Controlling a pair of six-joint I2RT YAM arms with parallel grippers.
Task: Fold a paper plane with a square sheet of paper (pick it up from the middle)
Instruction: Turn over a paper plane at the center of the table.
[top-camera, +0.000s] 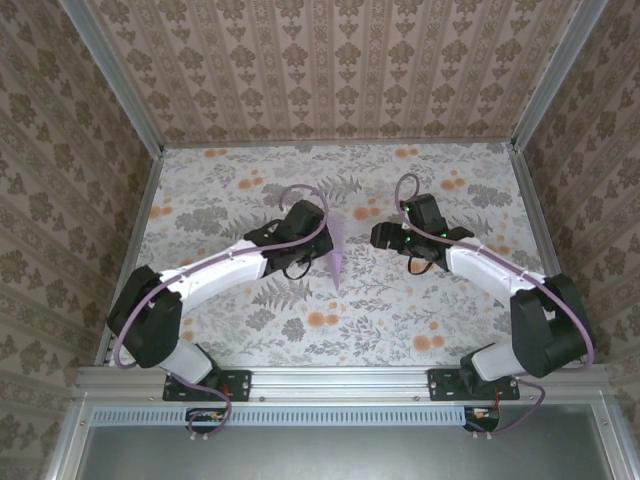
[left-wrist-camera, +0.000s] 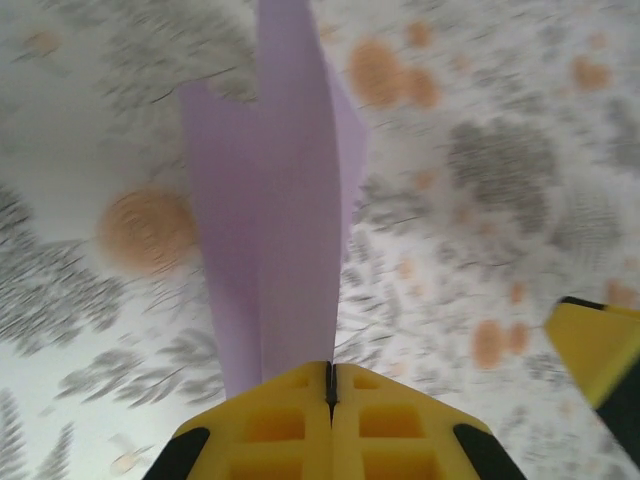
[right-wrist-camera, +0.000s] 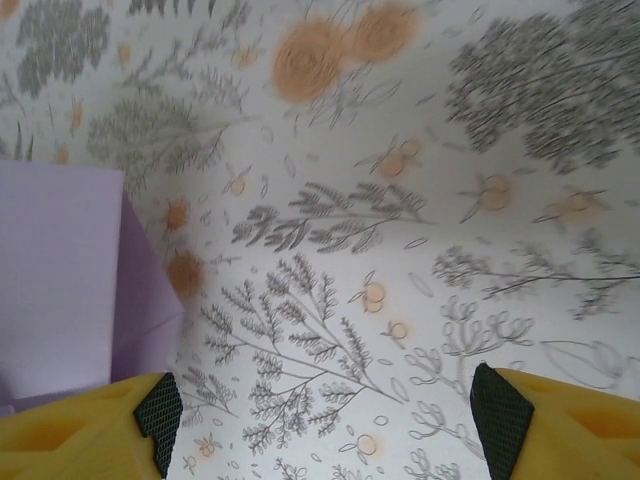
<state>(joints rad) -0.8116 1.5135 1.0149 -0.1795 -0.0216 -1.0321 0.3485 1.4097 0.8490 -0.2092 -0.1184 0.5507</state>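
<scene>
Left gripper (left-wrist-camera: 330, 372) pinches the paper plane (left-wrist-camera: 275, 220), its pinched edge hidden; right gripper (right-wrist-camera: 320, 420) stands open.

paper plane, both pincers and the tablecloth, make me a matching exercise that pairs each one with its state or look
Column one
1. left pincer
2. right pincer
3. paper plane
4. tablecloth

Column two
a. floral print, grey leaves and orange blooms
b. open, holding nothing
c. plain lilac, narrow and pointed
d. shut on the lilac paper

Right pairs: 1-d, 2-b, 3-c, 4-a
</scene>
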